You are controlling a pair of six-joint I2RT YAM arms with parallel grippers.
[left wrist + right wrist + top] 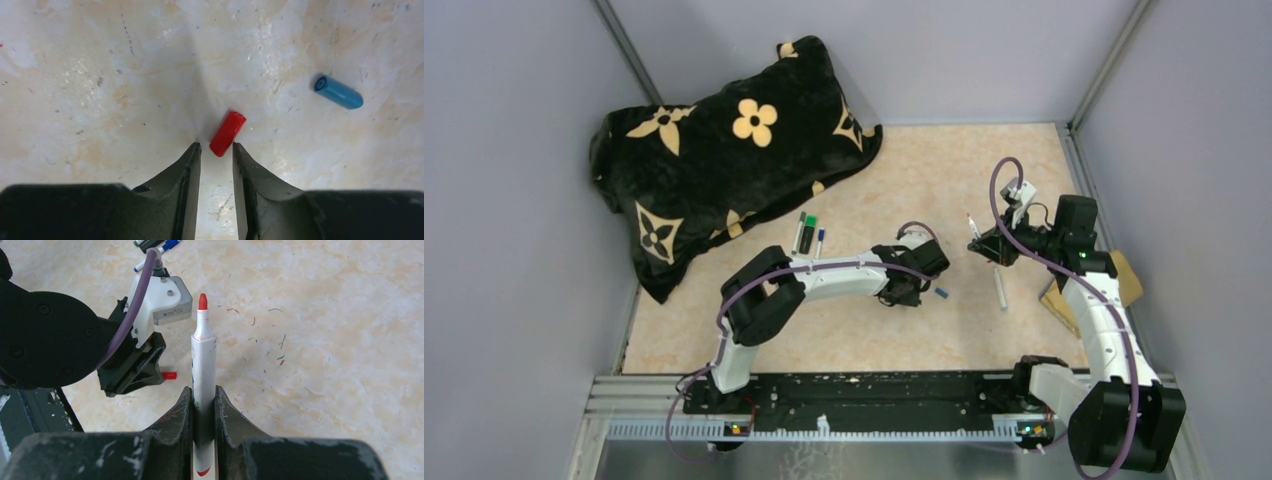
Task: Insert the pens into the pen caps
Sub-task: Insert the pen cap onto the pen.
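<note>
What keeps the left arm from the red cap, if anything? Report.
Likely nothing, so yes: the red cap lies on bare table right at the tips of the left arm's parted jaws, with the blue cap well aside.

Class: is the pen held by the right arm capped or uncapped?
Uncapped. The white pen shows a bare red tip beyond the closed jaws; the red cap lies loose on the table.

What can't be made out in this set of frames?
1. red cap: hidden under the left gripper in the top view; in the left wrist view, contact with the fingers is unclear.
2. red-tipped marker: rear end hidden by the right gripper in the top view.
3. cardboard box: largely covered by the right arm in the top view.
</note>
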